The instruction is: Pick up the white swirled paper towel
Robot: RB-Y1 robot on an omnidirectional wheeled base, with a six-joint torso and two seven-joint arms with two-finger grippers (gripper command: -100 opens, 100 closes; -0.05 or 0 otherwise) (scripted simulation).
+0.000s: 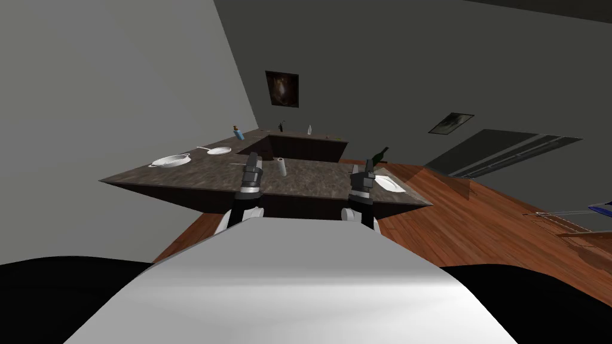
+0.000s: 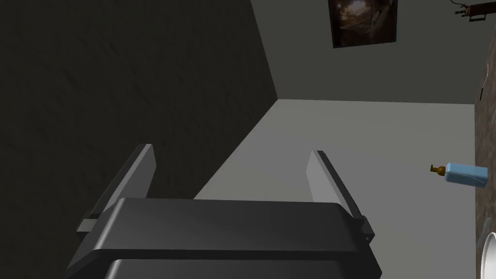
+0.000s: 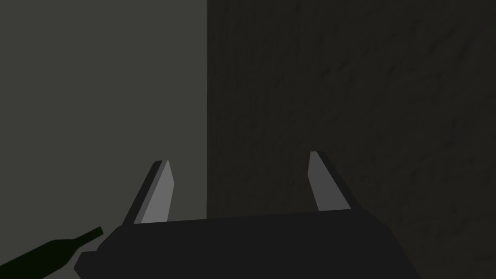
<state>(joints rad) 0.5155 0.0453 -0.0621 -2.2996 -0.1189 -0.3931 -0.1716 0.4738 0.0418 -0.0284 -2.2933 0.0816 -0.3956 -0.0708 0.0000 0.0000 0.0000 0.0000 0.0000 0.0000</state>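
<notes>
— Grey walls [image 1: 107, 77] are closing round the room, and a reddish wooden floor [image 1: 478, 209] is spreading out to the right, yes?
— Yes, and a dark stone counter [image 1: 179, 179] is bending in an L across the middle, right in front of me.
— Where are the arms sitting?
— Both are reaching over the counter's near edge. The left gripper [image 2: 231, 151] is holding its fingers spread wide with nothing between them. The right gripper [image 3: 237, 159] is doing the same — blades well apart, nothing in them.
— What is lying on the counter?
— A white bowl [image 1: 170, 160] and a shallow white pan [image 1: 219, 150] are resting out to the left. A white plate [image 1: 389, 183] is lying just beside the right gripper, with a dark green bottle [image 1: 379, 157] standing behind it. A blue bottle [image 1: 239, 133] with a brown top is standing farther back, on the counter's far leg.
— And the paper towel?
— The white paper towel roll [image 1: 281, 167] is standing upright on the counter between the two grippers — nearer the left one, just to its right, and touching neither.
</notes>
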